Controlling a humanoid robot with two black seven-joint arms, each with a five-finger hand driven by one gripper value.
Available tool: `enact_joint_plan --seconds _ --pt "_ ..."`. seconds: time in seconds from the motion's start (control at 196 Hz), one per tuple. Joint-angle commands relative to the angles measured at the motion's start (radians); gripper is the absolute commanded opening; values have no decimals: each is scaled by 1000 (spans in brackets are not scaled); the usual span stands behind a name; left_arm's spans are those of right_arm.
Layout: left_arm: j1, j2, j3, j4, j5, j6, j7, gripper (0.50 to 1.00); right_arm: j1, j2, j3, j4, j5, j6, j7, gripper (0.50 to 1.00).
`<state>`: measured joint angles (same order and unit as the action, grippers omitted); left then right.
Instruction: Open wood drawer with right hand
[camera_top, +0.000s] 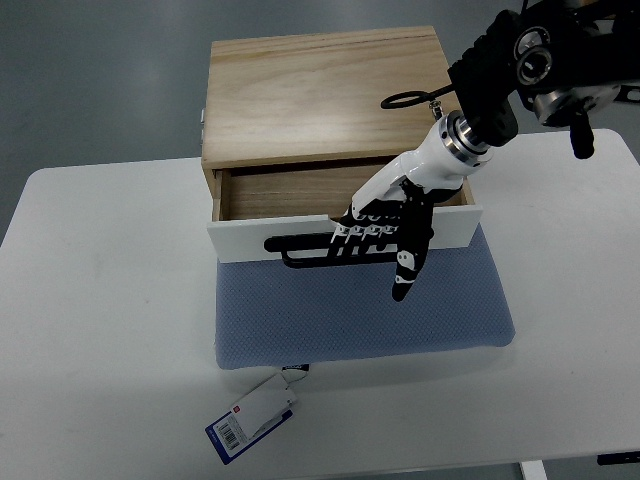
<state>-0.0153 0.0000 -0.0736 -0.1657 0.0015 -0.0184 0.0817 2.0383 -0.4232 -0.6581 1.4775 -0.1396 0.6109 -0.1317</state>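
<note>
A light wooden box (320, 95) stands at the back of the white table (100, 330). Its drawer (290, 190) is pulled partly out, and the bare wooden inside shows. The drawer has a white front (240, 240) with a black bar handle (300, 250). My right hand (385, 240) comes in from the upper right and reaches over the front panel. Its fingers (365, 235) are curled around the handle's right part. One finger (405, 272) points down past the panel. The left hand is out of view.
The box stands on a blue mat (360, 315) that extends toward me. A white and blue tag (255, 415) lies at the mat's near left corner. A black ring on a cable (405, 100) hangs from my right arm over the box top.
</note>
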Motion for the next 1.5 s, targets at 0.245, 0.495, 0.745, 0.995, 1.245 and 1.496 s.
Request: enact_joint_plan --seconds 0.245,0.495,0.745,0.995,1.245,1.496 --pt "0 0 0 0 0 0 0 1000 40 -42 0 57 0 0 -2 932" --pt "0 0 0 0 0 0 1 1000 68 -60 3 58 0 0 -2 932" --pt "0 0 0 0 0 0 1 1000 131 -132 48 40 37 0 1 932" --pt "0 0 0 0 0 0 1 1000 109 -264 163 -42 114 0 3 930" --pt "0 0 0 0 0 0 0 1000 -121 -479 457 -88 176 -52 4 930" --pt "0 0 0 0 0 0 1 1000 -484 -559 853 -183 169 -330 4 930"
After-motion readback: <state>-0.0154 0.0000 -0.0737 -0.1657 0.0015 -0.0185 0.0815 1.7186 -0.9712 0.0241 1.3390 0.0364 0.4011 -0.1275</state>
